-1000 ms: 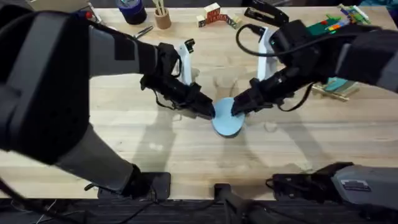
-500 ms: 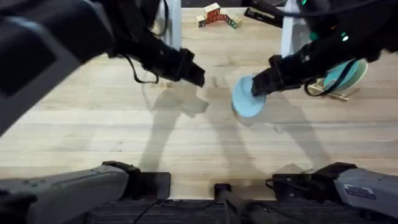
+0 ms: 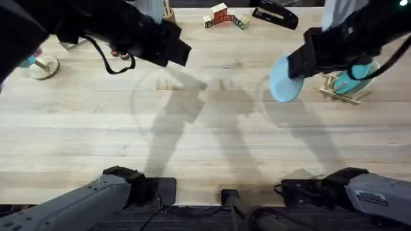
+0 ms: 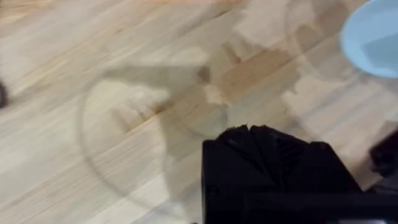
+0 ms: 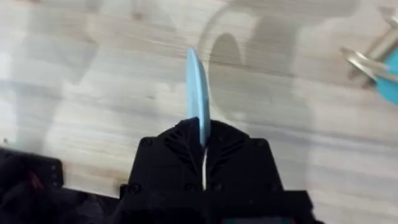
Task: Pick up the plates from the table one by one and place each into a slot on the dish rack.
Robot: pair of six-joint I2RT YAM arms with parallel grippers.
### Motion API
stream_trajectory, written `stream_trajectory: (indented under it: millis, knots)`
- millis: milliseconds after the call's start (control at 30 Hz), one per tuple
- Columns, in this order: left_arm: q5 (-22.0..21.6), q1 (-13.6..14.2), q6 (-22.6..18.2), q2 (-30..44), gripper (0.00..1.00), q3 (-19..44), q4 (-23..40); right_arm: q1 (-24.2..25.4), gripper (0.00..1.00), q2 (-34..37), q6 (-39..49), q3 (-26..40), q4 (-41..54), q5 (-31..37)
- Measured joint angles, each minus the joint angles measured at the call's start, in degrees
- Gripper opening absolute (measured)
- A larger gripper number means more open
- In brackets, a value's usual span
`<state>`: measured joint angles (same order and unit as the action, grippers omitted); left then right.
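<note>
The right gripper was clamped on the rim of the sky blue plate, holding it in the air above the table, just beside the dish rack on the side facing the table's middle. In the right wrist view the sky blue plate appeared edge-on as a thin blade standing out straight from between the two black fingers, its plane in line with the gap between them. In the overhead view the plate showed as a tilted oval, its long axis running from the gripper down toward the near edge of the table, its broad face turned away from the rack. It touched neither the table nor the rack.

The teal plate stood on edge in the dish rack, partly hidden behind the right arm. In the right wrist view the dish rack and a sliver of the teal plate lay well beyond the held plate.

The left gripper hung over the table well apart from the rack, on the far side of the table's middle from it. Its fingers met with no gap between them and held nothing. In the left wrist view the sky blue plate was far from those fingers.

A group of small coloured blocks sat at the far edge of the table, between the two grippers.
</note>
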<state>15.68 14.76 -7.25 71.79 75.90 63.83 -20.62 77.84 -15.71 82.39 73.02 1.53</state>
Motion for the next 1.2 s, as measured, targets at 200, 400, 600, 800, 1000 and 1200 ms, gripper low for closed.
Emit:
stream_trajectory:
  millis: [200, 400, 600, 800, 1000, 1200]
  knots:
    - [-3.0, 0.0, 0.2, -0.6, 0.093, 0.0, 0.1, 0.0, 0.031, 0.0, -5.5, 4.0, 6.0, 6.8]
    - [-4.3, 0.0, 0.4, -0.6, 0.888, 0.0, 0.1, 0.0, 0.031, 0.0, -10.3, 8.1, 10.9, 12.8]
    - [-4.8, 0.0, 0.6, -0.6, 0.994, 0.0, 0.1, 0.6, 0.031, 0.0, -13.1, 12.4, 14.3, 15.7]
    - [-4.9, 0.0, 0.6, -0.6, 0.993, 0.0, 0.1, 5.5, 0.031, 0.0, -14.6, 15.5, 19.3, 17.7]
    - [-5.0, 0.0, 0.6, -0.6, 0.993, 0.0, 0.1, 12.0, 0.031, -0.1, -14.7, 17.0, 19.6, 18.4]
    - [-5.0, 0.0, 0.6, -0.6, 0.993, 0.0, 0.1, 16.5, 0.031, -0.1, -14.7, 17.0, 19.6, 19.3]
